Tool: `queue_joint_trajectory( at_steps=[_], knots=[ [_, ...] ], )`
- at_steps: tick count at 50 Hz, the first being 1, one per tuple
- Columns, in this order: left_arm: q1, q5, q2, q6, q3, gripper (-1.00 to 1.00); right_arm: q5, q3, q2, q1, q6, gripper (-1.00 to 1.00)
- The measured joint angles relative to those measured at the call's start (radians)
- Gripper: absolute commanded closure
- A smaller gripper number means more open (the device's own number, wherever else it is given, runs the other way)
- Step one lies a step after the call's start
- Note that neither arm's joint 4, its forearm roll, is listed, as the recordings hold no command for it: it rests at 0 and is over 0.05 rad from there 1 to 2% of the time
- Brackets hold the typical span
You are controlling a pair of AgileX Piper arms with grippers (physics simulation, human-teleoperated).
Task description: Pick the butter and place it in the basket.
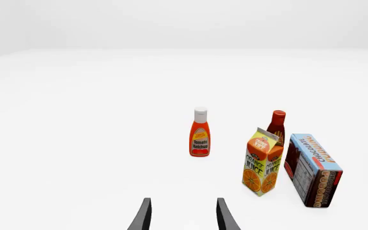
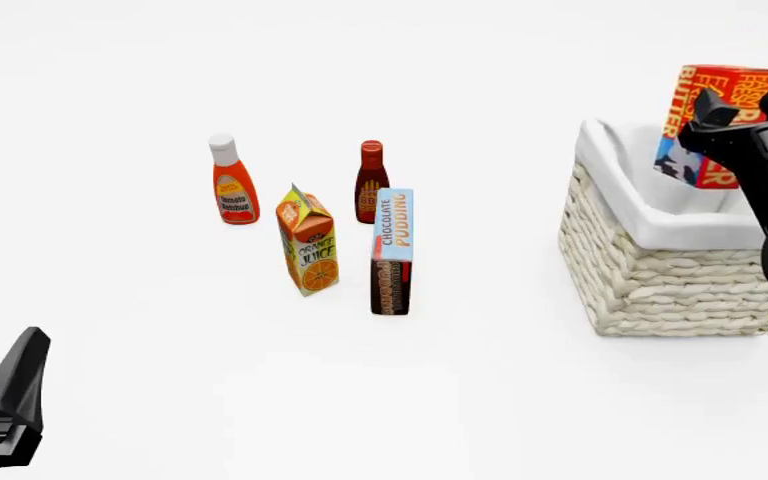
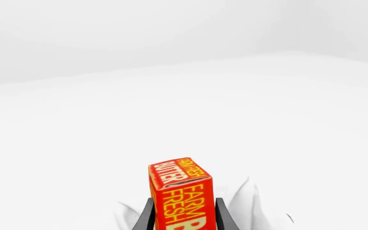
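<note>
The red and orange butter [image 2: 707, 118] box is held up in the air above the cream wicker basket [image 2: 651, 270] at the right of the table. My right gripper [image 3: 184, 215] is shut on the butter [image 3: 180, 196], one dark finger on each side of the box. The basket's white cloth lining [image 3: 251, 203] shows just under the box in the right wrist view. My left gripper [image 1: 182, 215] is open with nothing between its fingers, low at the near left of the table [image 2: 4, 400], far from the basket.
Left of the basket stand a tomato ketchup bottle [image 2: 233, 181], an orange juice carton [image 2: 309, 241], a dark red sauce bottle [image 2: 371, 180] and a chocolate pudding box [image 2: 392, 252]. The same groceries appear ahead of the left gripper.
</note>
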Motion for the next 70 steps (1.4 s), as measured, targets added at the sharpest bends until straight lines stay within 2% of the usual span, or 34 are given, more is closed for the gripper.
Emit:
queue_joint_trajectory(
  at_steps=[70],
  knots=[
    [0.000,0.000,0.000,0.000,0.000,-1.00,-0.041,-0.036,0.089,-0.023,0.012,1.00]
  ],
)
